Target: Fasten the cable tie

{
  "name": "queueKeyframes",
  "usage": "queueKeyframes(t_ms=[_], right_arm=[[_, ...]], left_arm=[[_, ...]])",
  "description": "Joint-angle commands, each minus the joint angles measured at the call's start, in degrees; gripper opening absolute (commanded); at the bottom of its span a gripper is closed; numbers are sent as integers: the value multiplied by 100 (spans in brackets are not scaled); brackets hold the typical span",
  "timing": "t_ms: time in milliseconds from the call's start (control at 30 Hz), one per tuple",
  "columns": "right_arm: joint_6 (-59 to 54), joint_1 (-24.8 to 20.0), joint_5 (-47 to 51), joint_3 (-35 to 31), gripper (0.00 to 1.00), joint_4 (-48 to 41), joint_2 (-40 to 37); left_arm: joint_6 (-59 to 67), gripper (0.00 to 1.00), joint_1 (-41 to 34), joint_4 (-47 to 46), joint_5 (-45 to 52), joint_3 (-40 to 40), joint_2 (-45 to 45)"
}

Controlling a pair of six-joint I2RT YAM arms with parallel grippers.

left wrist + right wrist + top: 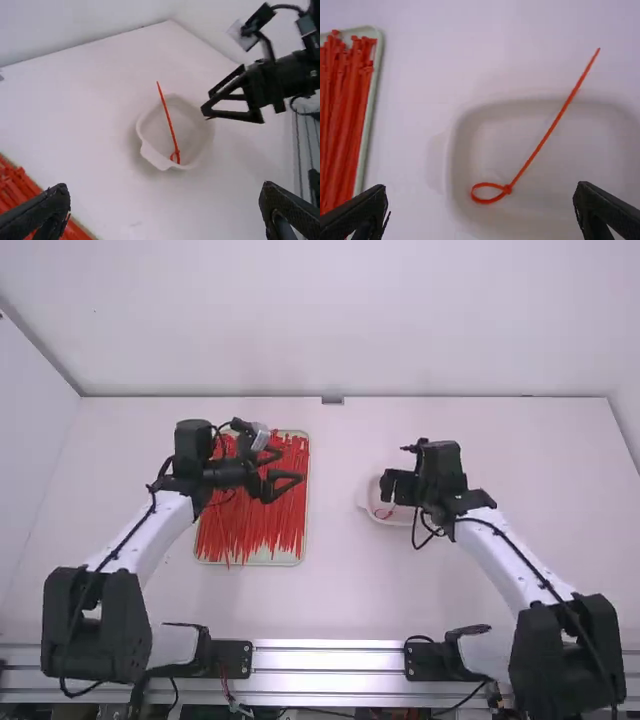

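A red cable tie (545, 137), fastened into a small loop with a long straight tail, lies in a white bowl (455, 150), its tail sticking out over the rim. In the high view the bowl (372, 510) sits right of centre, with my right gripper (392, 487) just above it, open and holding nothing. From the left wrist the same tie (169, 120), bowl (150, 150) and right gripper (207, 101) are visible. My left gripper (283, 485) hovers open over a pile of loose red ties (255, 515) in a flat tray (305, 520).
The tray's edge (372, 100) and its ties (340, 110) lie to one side of the bowl, with bare white table between them. White walls close the table at the back and the left. A metal rail runs along the front edge.
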Motion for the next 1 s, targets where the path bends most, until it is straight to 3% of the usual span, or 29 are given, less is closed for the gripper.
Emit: queueKeyframes(t_ms=[0,367,667,967], right_arm=[[22,114,20,223,99,-35,-319],[-78,276,38,193,98,-429,-1098],[-620,-266,580,-349,89,113,-1641],[-1509,-1155,617,-1238,73,1002,-2530]], left_arm=[[0,99,-52,-173,-216,37,-310],[-12,99,-14,-536,-141,23,-589],[-533,90,139,-16,-662,-498,-1110],[-1094,76,139,40,-1476,-1312,-1924]])
